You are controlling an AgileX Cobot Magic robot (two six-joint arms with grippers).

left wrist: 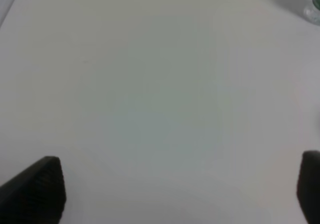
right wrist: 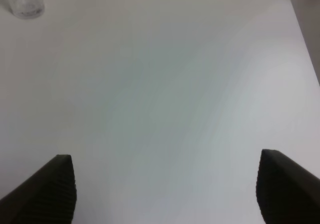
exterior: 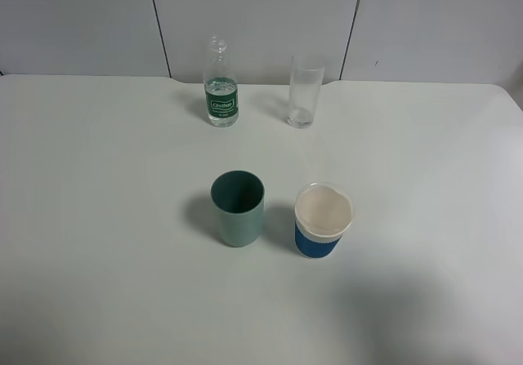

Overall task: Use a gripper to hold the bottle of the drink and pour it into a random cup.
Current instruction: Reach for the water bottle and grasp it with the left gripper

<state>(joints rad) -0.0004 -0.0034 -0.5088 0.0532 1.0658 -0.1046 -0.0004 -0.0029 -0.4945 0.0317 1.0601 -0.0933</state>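
The left gripper [left wrist: 172, 196] is held above the bare white bench [left wrist: 150, 83], tilted down toward it. Its jaws are spread wide apart, and nothing is held or touched. At the far side of the bench, the bottle of the drink [exterior: 221, 95] is stood upright. To its right, near but apart, the cup [exterior: 305, 94], a tall clear glass, is stood upright. Closer in, a teal cup [exterior: 238, 210] and a paper cup [exterior: 322, 220] with a blue band are set side by side, not touching. The right gripper [right wrist: 165, 194] is likewise held over bare bench, jaws partly open and empty.
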